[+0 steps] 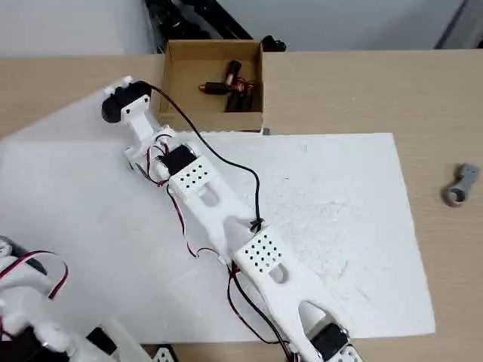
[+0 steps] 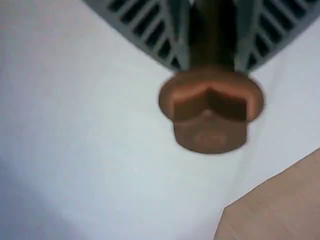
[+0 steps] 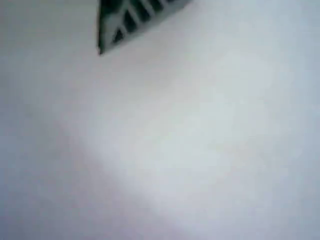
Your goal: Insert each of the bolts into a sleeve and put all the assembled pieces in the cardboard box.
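My left gripper (image 2: 212,50) is shut on a copper bolt (image 2: 210,112). Its hex head points at the camera and its dark shaft sits between the grey ribbed fingers (image 2: 145,35), just above the white sheet (image 2: 75,125). The left arm (image 1: 30,302) is at the near left corner in the high view. The right arm (image 1: 226,211) stretches across the sheet, with its gripper (image 1: 124,99) at the far left beside the cardboard box (image 1: 175,83). Several copper and dark assembled pieces (image 1: 230,87) lie in the box. A dark ribbed part of the right gripper (image 3: 125,20) hangs over the sheet.
The white sheet (image 1: 339,226) covers most of the wooden table (image 1: 445,113). A small grey part (image 1: 460,185) lies on the bare wood at the right. The sheet's edge and bare wood (image 2: 280,205) are close under the left gripper.
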{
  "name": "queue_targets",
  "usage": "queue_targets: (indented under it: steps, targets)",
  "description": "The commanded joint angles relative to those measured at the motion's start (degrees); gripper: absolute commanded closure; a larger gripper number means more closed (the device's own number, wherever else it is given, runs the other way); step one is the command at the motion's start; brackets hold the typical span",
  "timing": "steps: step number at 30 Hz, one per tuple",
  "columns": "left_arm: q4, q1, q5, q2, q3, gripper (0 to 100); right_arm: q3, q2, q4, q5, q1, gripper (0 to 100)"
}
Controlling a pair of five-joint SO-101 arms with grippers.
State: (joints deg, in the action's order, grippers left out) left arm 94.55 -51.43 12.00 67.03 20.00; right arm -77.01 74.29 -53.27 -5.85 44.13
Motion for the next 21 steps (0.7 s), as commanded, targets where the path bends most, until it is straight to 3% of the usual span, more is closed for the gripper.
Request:
queue_targets:
  steps: [1, 5, 11, 21]
  targets:
    - [-0.6, -0.4, -0.5, 0.1, -0.1, 99, -2.6, -1.4, -1.3, -3.3, 0.7, 81.2]
    - [-0.6, -0.4, -0.5, 0.1, -0.1, 99, -5.7, -3.0, -7.2, -8.0, 0.6, 79.2]
    - [-0.6, -0.4, -0.5, -0.1, -0.1, 99, -12.0, -4.6, -18.9, -14.3, 2.9, 65.6]
    - [-0.6, -0.2, -1.5, -0.2, -0.1, 99, -19.3, -6.1, -25.6, -15.0, 5.0, 65.2]
